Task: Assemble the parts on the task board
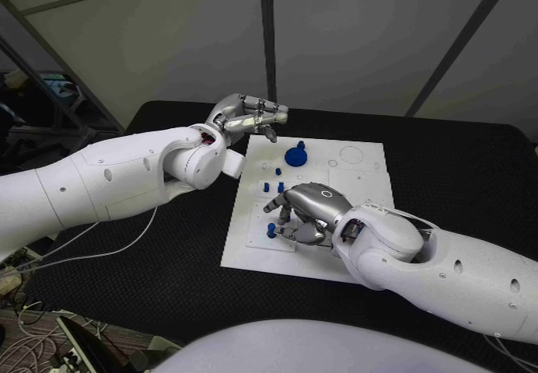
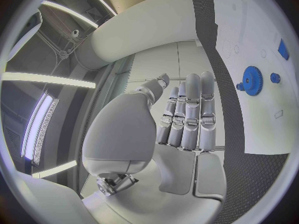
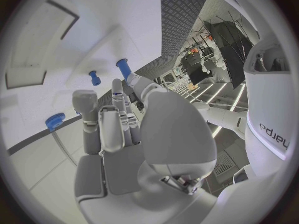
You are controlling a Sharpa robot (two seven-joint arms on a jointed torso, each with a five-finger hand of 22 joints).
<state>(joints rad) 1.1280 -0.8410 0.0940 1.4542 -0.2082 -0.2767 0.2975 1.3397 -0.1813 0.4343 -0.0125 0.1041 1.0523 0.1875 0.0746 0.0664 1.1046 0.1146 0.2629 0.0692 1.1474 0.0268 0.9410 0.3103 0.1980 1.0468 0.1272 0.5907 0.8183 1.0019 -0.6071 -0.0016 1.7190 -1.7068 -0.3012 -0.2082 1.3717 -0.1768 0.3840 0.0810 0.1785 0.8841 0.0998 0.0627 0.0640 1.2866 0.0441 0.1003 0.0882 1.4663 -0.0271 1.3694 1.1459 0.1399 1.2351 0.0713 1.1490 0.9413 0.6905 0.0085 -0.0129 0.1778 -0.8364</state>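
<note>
The white task board (image 1: 361, 172) lies in the middle of the black table. A blue gear (image 1: 295, 155) stands near its far edge; two small blue pegs (image 1: 273, 186) stand side by side closer in, and another peg (image 1: 271, 228) stands by its left edge. My right hand (image 1: 305, 211) hovers over the board's middle, fingers bent downward with tips close to that peg (image 3: 123, 67), holding nothing. My left hand (image 1: 249, 116) is raised beside the board's far left corner, fingers straight and together (image 2: 187, 114), empty. From there the gear (image 2: 253, 80) lies beyond the fingertips.
The board (image 3: 93, 30) carries several shallow recesses and holes, including a rectangular one (image 3: 39, 45). Black table (image 1: 471, 163) surrounds it on all sides. Loose cables (image 1: 68, 249) hang off the table's left edge.
</note>
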